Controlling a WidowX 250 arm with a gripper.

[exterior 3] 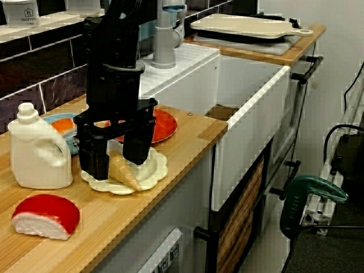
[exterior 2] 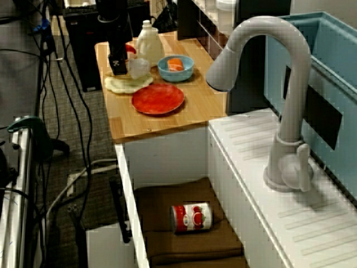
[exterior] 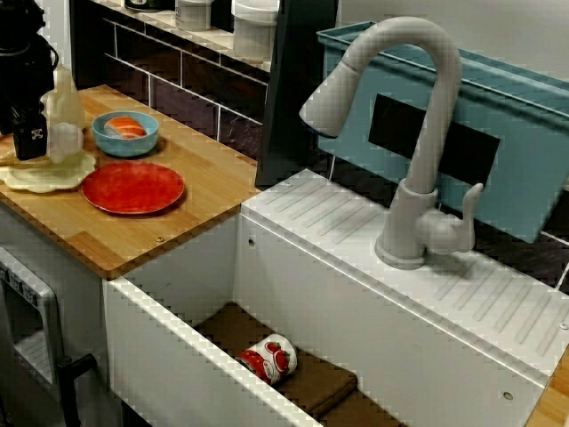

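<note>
My claw (exterior 3: 115,165) stood low over the cream plate (exterior 3: 158,169), which lay near the front edge of the wooden counter (exterior 3: 187,136). The jaws were apart, one finger on either side of the cone (exterior 3: 126,175). The cone lay on its side on that plate, tip pointing toward the front edge. Contact between pads and cone could not be confirmed from the side view; it appeared close, possibly touching. The white jug (exterior 3: 37,149) stood just beside the plate, toward the back wall, and the red plate (exterior: 133,187) and blue bowl (exterior: 124,133) were near, toward the sink. Hazards: the cone tapers, so a squeeze on the slope could eject it off the plate, and any sideways drift could strike the jug or push the plate toward the edge.
</note>
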